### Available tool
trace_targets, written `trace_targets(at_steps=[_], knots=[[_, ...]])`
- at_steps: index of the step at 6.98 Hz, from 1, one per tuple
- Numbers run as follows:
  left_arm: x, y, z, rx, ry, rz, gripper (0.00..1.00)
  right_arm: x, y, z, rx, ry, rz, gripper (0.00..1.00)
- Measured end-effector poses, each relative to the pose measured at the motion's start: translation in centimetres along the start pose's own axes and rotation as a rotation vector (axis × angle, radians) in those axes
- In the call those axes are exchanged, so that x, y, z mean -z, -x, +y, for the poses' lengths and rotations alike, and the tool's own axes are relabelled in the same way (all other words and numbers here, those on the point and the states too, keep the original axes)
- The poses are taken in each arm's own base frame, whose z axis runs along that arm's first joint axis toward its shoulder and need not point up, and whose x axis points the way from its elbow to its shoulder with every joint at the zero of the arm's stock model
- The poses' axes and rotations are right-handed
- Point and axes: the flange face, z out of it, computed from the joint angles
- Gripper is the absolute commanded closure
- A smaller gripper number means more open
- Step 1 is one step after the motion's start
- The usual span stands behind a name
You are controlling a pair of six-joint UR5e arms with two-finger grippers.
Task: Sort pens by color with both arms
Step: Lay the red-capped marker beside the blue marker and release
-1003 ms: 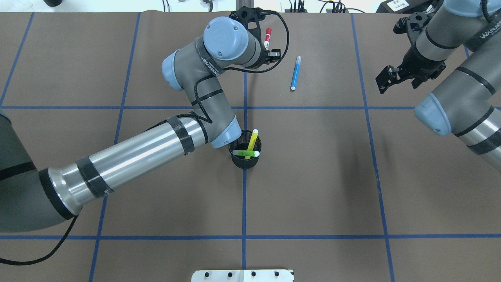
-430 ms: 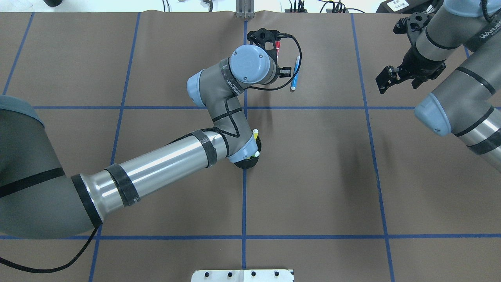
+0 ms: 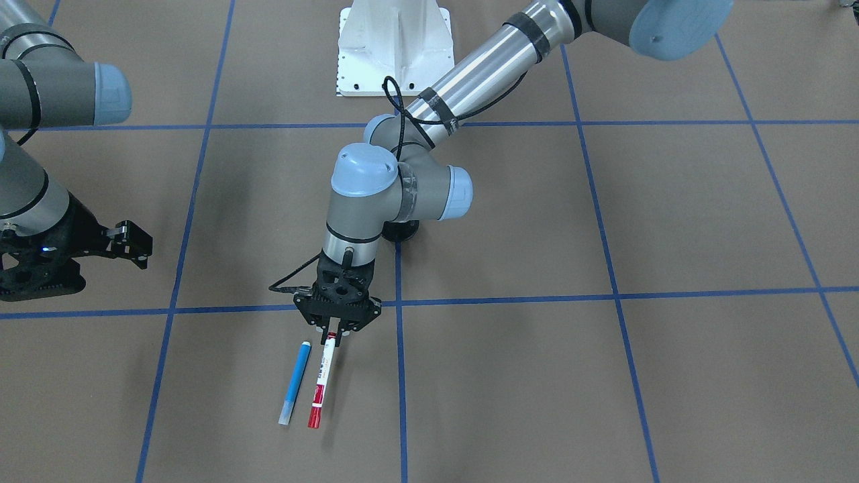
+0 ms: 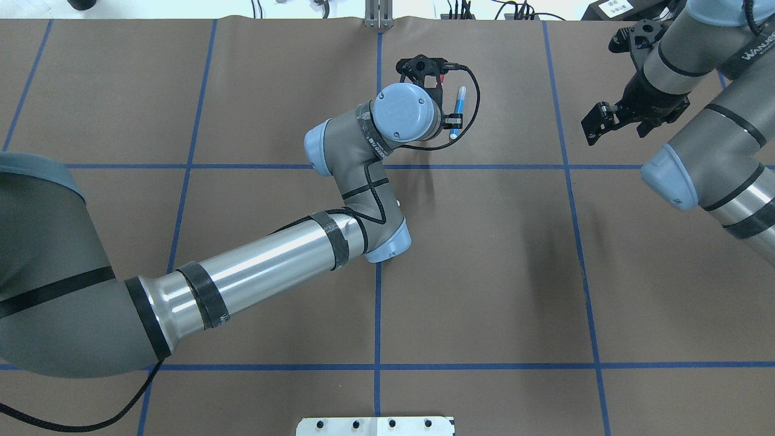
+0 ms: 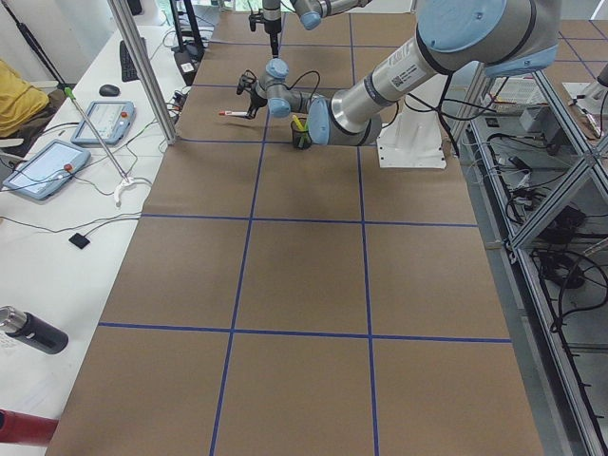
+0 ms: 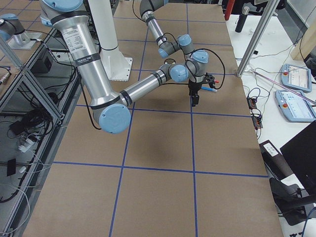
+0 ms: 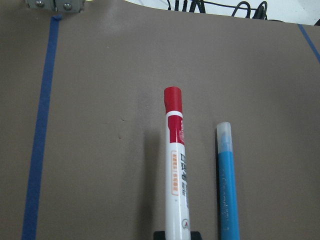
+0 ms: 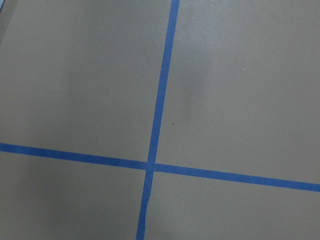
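Observation:
My left gripper is shut on the white end of the red-capped pen and holds it low over the table, roughly level. The blue pen lies on the table close beside it and nearly parallel. In the left wrist view the red-capped pen sits left of the blue pen. The blue pen also shows in the overhead view. My right gripper is open and empty at the far right. The lime green and yellow pens stand in the black mesh cup, which my left elbow hides in the overhead view.
Blue tape lines divide the brown table into squares. The white base pedestal stands at the robot's edge. A metal post stands at the far edge. A side desk with tablets runs along the operators' side.
My left arm has swung right with the red-capped pen, bringing it beside the blue pen. Its elbow now covers the mesh cup in the overhead view. The right arm has not moved.

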Motion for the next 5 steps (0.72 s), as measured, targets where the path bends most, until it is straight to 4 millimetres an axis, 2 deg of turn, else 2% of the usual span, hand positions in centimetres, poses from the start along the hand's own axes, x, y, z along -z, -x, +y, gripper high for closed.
trace_targets(at_steps=[2,3,5], knots=[[0.04,-0.27,0.12,-0.001,-0.005,0.000,0.05,0.01,0.06,-0.10,0.005,-0.007,-0.004,0.00],[0.06,-0.32,0.13,-0.001,-0.006,0.000,0.01,-0.29,-0.02,-0.34,0.011,-0.020,-0.011,0.00],[0.37,-0.54,-0.09,-0.002,-0.008,0.007,0.01,-0.97,-0.27,-0.78,0.017,-0.039,-0.024,0.00]])
